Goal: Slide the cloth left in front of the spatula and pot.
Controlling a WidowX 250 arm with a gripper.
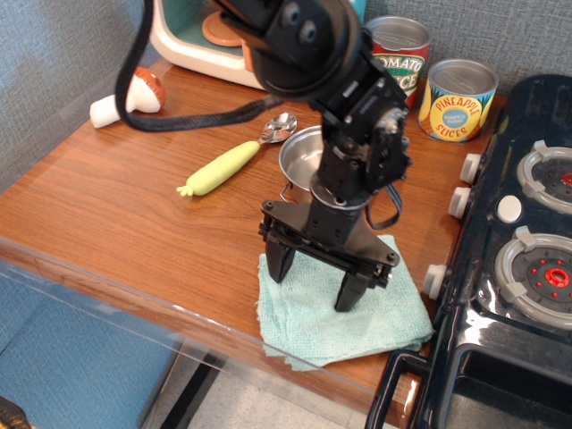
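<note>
Black gripper (314, 284) low in centre of frame, jaws spread wide, both tips resting on the teal cloth (344, 308) near the tabletop (107, 214) front edge. Steel pot (302, 163) just behind, partly hidden by the arm. Spatula (234, 161) to its left. At upper right, two cans: "TOMATO SAUCE" (402, 63), partly hidden, and "PINEAPPLE SLICES" (457, 100).

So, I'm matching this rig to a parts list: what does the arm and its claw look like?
The arm is all black, built from chunky rounded joint housings with round screw recesses. A black braided cable loops off it, and a thin black wire curls beside the wrist. The claw has a flat black crossbar carrying two blunt, tapering black fingers. No markings are readable.
</note>
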